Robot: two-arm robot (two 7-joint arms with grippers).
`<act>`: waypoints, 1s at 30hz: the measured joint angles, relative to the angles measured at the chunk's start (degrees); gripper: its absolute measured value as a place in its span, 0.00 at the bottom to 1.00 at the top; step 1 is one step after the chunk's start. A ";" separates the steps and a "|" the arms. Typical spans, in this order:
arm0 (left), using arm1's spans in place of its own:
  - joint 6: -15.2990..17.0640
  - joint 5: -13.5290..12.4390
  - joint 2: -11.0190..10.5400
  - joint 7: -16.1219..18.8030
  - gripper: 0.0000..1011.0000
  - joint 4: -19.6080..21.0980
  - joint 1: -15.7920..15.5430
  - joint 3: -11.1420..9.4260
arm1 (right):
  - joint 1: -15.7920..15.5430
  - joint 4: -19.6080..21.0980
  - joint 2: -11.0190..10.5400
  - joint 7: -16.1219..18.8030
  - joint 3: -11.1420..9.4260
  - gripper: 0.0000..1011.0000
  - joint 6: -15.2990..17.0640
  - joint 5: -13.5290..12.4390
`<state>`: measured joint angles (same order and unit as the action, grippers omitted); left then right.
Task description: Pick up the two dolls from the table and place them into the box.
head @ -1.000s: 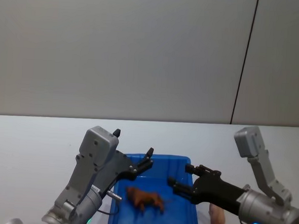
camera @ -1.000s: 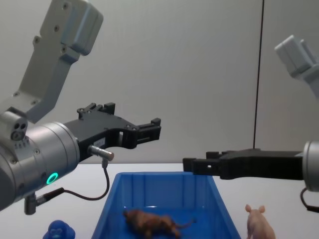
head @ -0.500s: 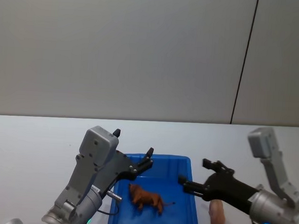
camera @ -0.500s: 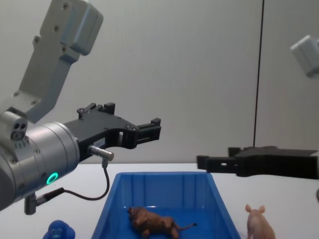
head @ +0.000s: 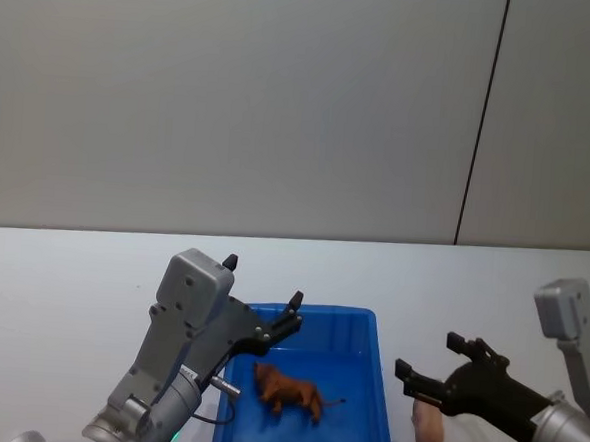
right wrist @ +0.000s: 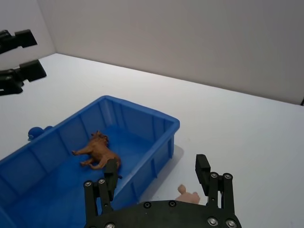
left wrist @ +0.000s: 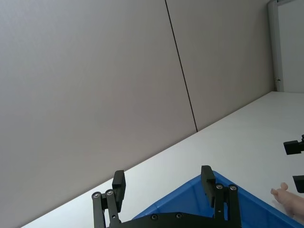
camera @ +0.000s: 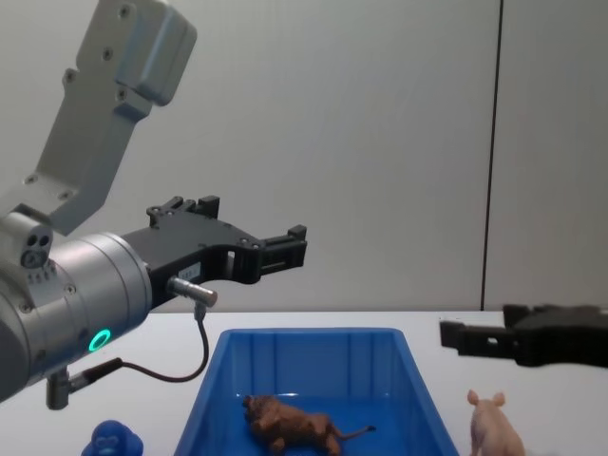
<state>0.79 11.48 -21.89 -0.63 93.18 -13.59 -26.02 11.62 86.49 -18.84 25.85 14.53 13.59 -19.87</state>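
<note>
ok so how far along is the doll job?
About halfway. Done: the lion lies inside the box. In hand: nothing. The right gripper hangs open and empty roughly above the pig, which stands on the table right of the box. The left gripper is open and empty above the box. Left: grasp the pig and put it in.

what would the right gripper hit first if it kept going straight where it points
Likely nothing: the right gripper points leftward toward the box, and the way beyond looks free, though depth is unclear.
</note>
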 joint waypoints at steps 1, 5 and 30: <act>0.00 0.00 0.00 0.00 0.99 0.00 0.00 0.00 | -0.22 0.09 -0.11 -0.28 -0.03 0.99 0.00 -0.07; 0.00 0.00 0.00 0.00 0.99 0.00 0.00 0.00 | -1.33 0.52 -0.53 -1.43 -0.05 0.99 0.05 -0.21; 0.00 0.00 0.00 0.00 0.99 0.00 0.00 0.00 | -5.27 0.33 -0.31 -7.57 1.77 0.99 2.43 0.78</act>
<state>0.79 11.48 -21.89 -0.63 93.18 -13.59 -26.02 6.35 86.82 -19.15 18.28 16.30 16.02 -19.09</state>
